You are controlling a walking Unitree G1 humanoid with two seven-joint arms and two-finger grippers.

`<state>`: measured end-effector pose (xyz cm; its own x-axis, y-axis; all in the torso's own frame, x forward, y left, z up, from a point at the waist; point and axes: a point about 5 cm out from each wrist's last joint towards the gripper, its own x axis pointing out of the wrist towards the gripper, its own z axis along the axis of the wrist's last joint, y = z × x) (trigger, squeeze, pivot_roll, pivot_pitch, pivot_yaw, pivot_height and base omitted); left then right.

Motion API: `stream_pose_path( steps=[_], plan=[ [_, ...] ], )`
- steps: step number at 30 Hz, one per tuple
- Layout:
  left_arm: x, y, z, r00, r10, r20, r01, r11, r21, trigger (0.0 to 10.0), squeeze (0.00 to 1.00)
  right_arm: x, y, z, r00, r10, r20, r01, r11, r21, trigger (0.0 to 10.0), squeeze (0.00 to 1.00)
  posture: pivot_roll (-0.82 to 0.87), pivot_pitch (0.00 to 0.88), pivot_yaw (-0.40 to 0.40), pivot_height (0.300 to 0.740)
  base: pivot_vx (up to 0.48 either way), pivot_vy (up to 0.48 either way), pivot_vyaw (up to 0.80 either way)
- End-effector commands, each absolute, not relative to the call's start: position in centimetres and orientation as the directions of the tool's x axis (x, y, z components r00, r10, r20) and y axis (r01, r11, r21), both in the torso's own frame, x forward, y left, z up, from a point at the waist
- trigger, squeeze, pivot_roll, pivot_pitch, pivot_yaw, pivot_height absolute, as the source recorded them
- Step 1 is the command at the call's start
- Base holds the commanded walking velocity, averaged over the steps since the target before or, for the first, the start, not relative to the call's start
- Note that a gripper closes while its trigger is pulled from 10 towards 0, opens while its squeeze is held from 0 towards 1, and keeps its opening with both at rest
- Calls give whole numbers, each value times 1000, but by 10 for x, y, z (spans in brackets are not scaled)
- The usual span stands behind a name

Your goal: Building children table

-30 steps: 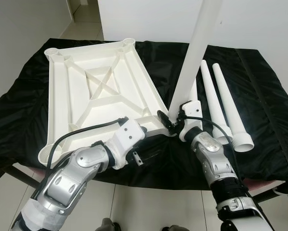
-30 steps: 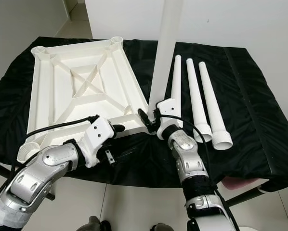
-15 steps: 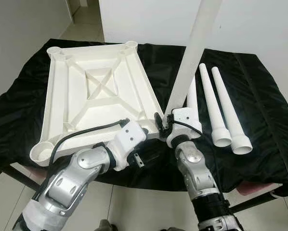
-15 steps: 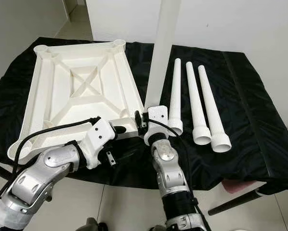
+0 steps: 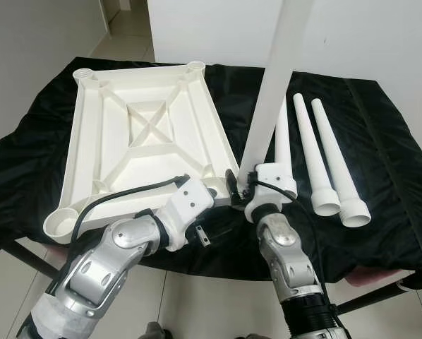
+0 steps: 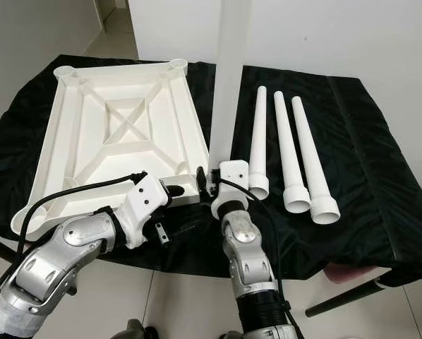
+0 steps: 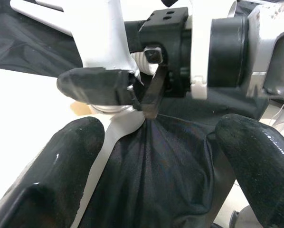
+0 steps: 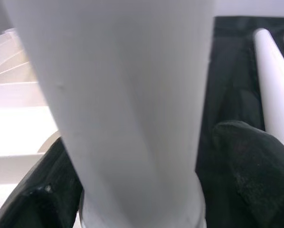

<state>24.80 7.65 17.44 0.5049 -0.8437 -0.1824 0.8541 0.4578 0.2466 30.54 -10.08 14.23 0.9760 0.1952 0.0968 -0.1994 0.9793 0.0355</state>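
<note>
Black cloth-covered table (image 5: 401,176) ahead of me. White plastic tabletop (image 5: 144,141) lying underside-up on left. My left gripper (image 7: 151,137), fingers spread, at its near right corner. My right gripper (image 5: 240,185) is open around tall white plastic leg (image 5: 274,78) upright over that corner. Three white tapered legs (image 5: 317,152) lying right.

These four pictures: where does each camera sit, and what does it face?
Left eye view: on the head, looking down at the tabletop and both arms.
Right eye view: beside it, same scene; three loose legs.
Left wrist view: along the left end effector, open, at the table's corner.
Right wrist view: right end effector open around the upright leg.
</note>
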Motion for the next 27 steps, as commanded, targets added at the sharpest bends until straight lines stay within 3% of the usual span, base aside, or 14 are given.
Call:
stream_pose_path(
  steps=[1,10,14,22,23,24,25,27],
  plan=[
    [242,77,173,470,-862,-190,872,420,251,10000,0,308,-111,145,964,243,111,-247,969,20,10000,0,-113,84,17,740,0,0,0],
    [242,78,173,469,-863,-190,872,417,256,10000,0,316,-123,155,892,433,130,-425,901,-86,10000,0,-114,93,16,740,0,0,0],
    [242,79,174,467,-863,-193,874,415,254,10000,0,324,-124,160,811,574,115,-556,817,-154,10000,0,-113,103,22,740,0,0,0],
    [244,80,175,470,-861,-193,871,417,260,10000,0,332,-121,158,706,707,51,-681,696,-226,10000,0,-107,105,29,740,0,0,0],
    [244,80,175,471,-861,-193,870,417,262,10000,0,334,-121,158,702,710,44,-685,691,-232,8667,0,-106,104,29,740,0,0,0],
    [244,80,175,471,-861,-193,870,417,262,10000,0,334,-121,158,702,710,44,-685,691,-232,8667,0,-106,104,29,740,0,0,0],
    [244,80,176,473,-860,-193,869,418,264,10000,0,336,-122,156,693,721,32,-694,678,-242,5647,0,-105,103,28,740,0,0,0],
    [244,80,176,473,-860,-193,869,419,264,10000,0,337,-123,156,686,727,30,-701,670,-244,5647,0,-105,103,28,740,0,0,0]
  ],
)
